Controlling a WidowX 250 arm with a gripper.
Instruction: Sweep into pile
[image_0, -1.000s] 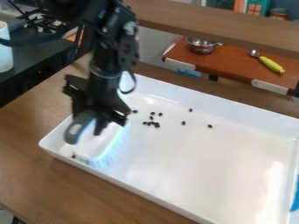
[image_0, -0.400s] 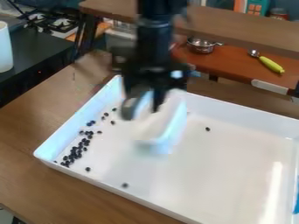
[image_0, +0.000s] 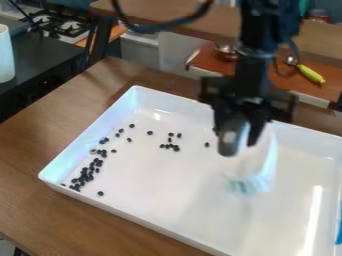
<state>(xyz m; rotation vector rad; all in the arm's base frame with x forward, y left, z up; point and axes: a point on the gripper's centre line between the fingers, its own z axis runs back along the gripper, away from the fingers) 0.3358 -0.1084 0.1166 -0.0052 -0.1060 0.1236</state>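
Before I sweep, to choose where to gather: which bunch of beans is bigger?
The bunch at picture left, along the tray wall: it holds far more than the small bunch nearer the gripper.

Your tray (image_0: 160, 197) sits on the desk (image_0: 40, 215). Main cluster of bits (image_0: 85, 171) runs along the tray's left wall; 1 bit (image_0: 101, 193) lies before it, toward you. Smaller group (image_0: 176, 148) sits right of the cluster, 1 more bit (image_0: 206, 144) right of that. Brush (image_0: 257, 167) is in the pincer (image_0: 242, 137), farther right. Behind the desk, on a board (image_0: 270, 75): pot (image_0: 226, 49) left, spoon (image_0: 310, 74) right. Stove (image_0: 63, 24) is behind left.
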